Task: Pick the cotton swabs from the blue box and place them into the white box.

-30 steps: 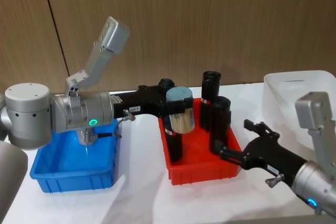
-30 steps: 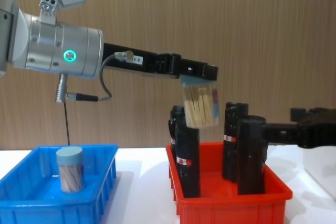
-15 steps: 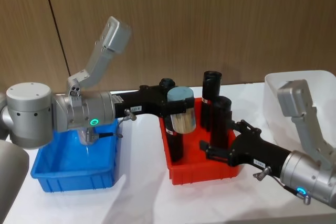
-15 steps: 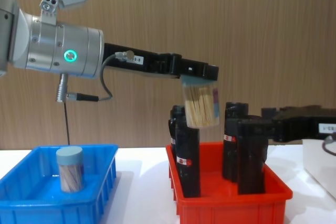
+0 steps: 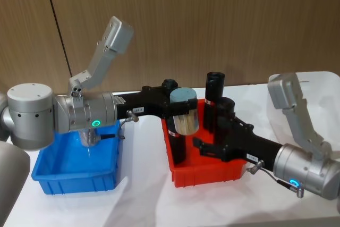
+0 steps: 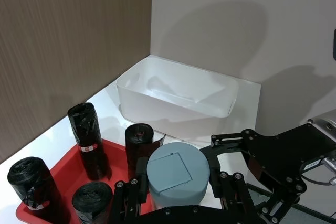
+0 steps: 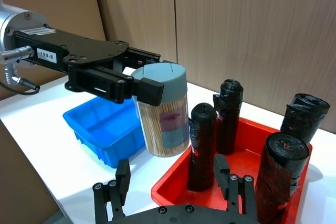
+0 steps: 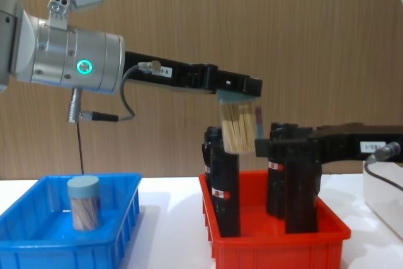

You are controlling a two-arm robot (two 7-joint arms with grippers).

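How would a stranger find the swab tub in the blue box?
Find the blue box at the table's left. One small clear tub stands upright inside. Its pale lid and tan sticks differ from the red bin's black rolls.

- A brown wood-grain panelled wall (image 5: pixel 223 19) is running across the whole back of the scene.
- A thin dark vertical seam (image 5: pixel 57 25) is cutting through the panelling on the left side.
- A flat white counter (image 5: pixel 143 190) is stretching forward from the foot of that wall.
- In the left wrist view, a plain pale grey wall (image 6: pixel 294 9) is meeting the wood panelling at a corner, and soft grey shadows are lying across it.
- Even, diffuse light is falling over the counter.
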